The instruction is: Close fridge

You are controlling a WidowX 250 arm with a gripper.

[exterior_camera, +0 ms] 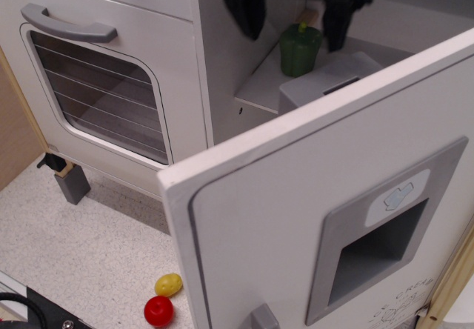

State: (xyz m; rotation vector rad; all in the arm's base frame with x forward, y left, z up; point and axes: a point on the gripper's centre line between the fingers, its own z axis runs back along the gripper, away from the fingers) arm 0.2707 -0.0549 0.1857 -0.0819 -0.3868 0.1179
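Standing wide open, the fridge (326,218) door's top edge crosses the foreground; the gripper (294,19) hangs above the interior shelf, jaws spread apart and empty, above and in front of a green pepper (300,50) without touching.

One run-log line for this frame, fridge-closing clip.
fridge door: wide open | gripper: open, empty, above shelf, not touching door | green pepper: upright on shelf | closing: not started
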